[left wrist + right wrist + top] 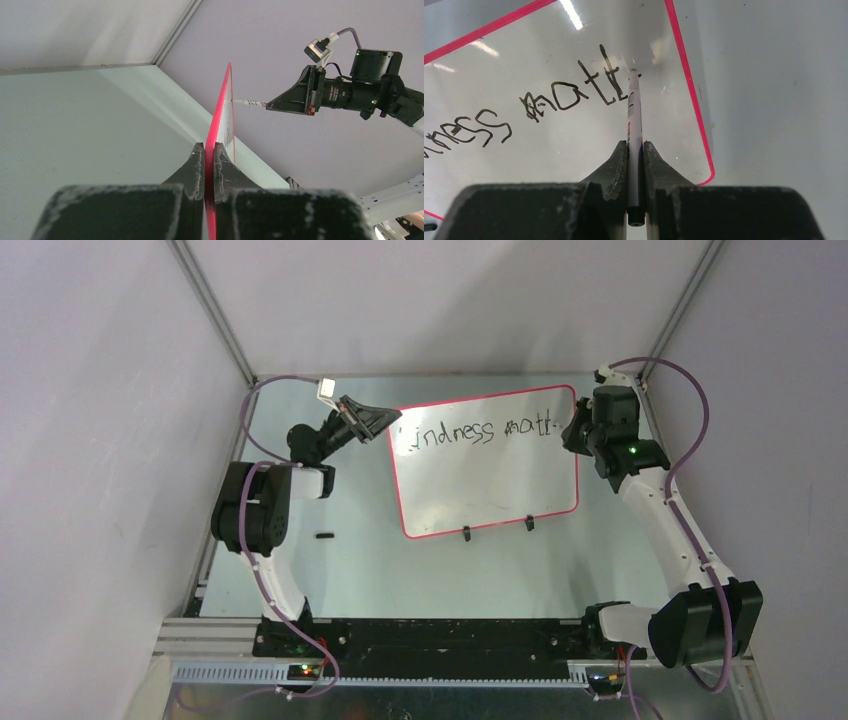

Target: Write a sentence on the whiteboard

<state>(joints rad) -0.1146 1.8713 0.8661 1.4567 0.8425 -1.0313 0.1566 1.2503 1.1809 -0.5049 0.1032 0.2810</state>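
Observation:
The whiteboard (pixel 490 485), white with a red-pink rim, stands tilted on the table. The sentence (pixel 470 432) in black reads "indness matt" along its top; its first letter is hidden behind my left gripper. My left gripper (pixel 385 423) is shut on the board's left rim, seen edge-on (pixel 220 112) between its jaws (pixel 210 150). My right gripper (pixel 635 145) is shut on a white marker (pixel 634 112), whose tip touches the whiteboard (pixel 549 150) just right of the last "t" of the sentence (pixel 569 95). That marker (pixel 247 102) also shows in the left wrist view.
Two black clip feet (pixel 466 533) (pixel 530 524) hold the board's lower rim. A small black piece (pixel 323 535) lies on the table left of the board. Grey walls with metal corner posts (pixel 215 310) close in the table.

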